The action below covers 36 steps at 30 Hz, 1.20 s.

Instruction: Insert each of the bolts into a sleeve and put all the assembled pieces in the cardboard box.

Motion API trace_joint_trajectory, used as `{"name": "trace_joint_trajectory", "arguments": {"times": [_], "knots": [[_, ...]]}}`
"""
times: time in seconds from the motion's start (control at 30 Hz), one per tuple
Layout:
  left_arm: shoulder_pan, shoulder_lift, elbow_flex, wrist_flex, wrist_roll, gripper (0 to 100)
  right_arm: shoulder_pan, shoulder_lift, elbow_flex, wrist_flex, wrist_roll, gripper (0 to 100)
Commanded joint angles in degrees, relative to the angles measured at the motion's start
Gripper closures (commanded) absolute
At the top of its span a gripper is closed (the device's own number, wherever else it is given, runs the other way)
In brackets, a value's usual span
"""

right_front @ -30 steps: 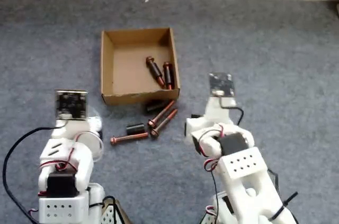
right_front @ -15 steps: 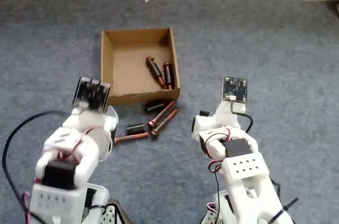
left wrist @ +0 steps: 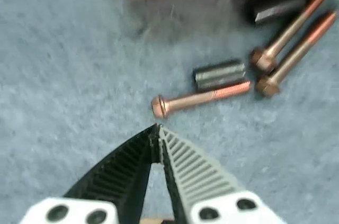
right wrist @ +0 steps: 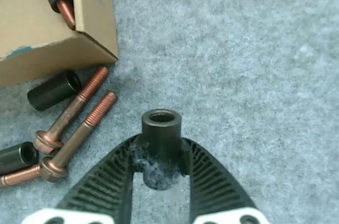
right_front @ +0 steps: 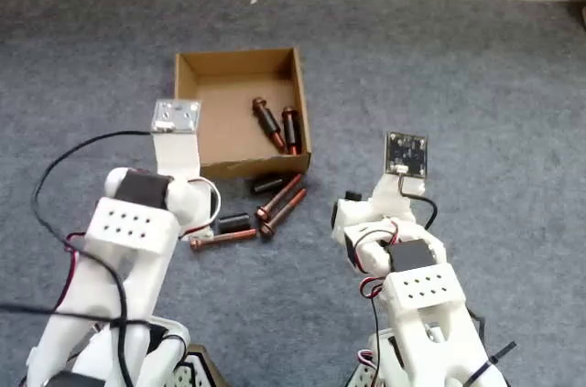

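Note:
My right gripper is shut on a black sleeve, held upright with its open bore facing the camera, to the right of the loose parts. My left gripper is shut with nothing in it, its tips just short of the head of a copper bolt lying on the carpet. A black sleeve lies against that bolt. Two more bolts and another sleeve lie by the front wall of the cardboard box. Inside the box are two assembled pieces.
Grey carpet covers the whole surface. The loose bolts and sleeves lie bunched between the two arms, close to the box's front wall. Open carpet stretches to the right of the right arm and behind the box.
The left arm has swung forward and to the right, bringing its gripper over the nearest loose bolt. The right arm drew back slightly to the right at first, then stayed put with its sleeve.

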Motion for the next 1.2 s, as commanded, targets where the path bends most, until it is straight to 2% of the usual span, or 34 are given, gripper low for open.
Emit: {"name": "trace_joint_trajectory", "arguments": {"times": [0.0,0.07,0.17,0.23,0.33,0.5,0.57,0.77,1.0,1.17], "knots": [[0.9,3.2,1.0,0.4,4.4,99,0.7,-1.6,-0.5,-1.3,-0.5,99.4],[0.9,4.5,0.9,0.3,12.9,98,0.7,-1.6,-0.5,-1.3,-0.5,99.4],[1.0,6.5,0.8,0.3,30.8,98,0.7,-1.6,-0.5,-1.3,-0.4,99.4],[2.6,8.1,0.9,-1.2,38.2,98,0.7,-1.6,-0.5,-1.3,-0.4,99.4],[6.0,11.5,1.5,-3.3,39.4,93,0.7,-1.6,-0.5,-1.2,-0.4,99.4],[8.8,18.9,2.5,-9.8,39.6,72,0.7,-1.6,-0.5,-1.2,-0.4,99.4],[9.0,21.8,2.6,-11.7,41.9,67,0.7,-1.6,-0.5,-1.2,-0.3,99.4],[7.9,27.7,2.4,-15.6,43.1,70,0.7,-1.6,-0.5,-1.2,-0.3,99.4],[-2.1,30.9,2.7,-20.1,42.8,76,0.7,-1.6,-0.5,-1.2,-0.2,99.4],[-3.8,31.3,2.7,-19.7,42.8,79,0.7,-1.6,-0.5,-1.2,-0.2,99.4]]}}
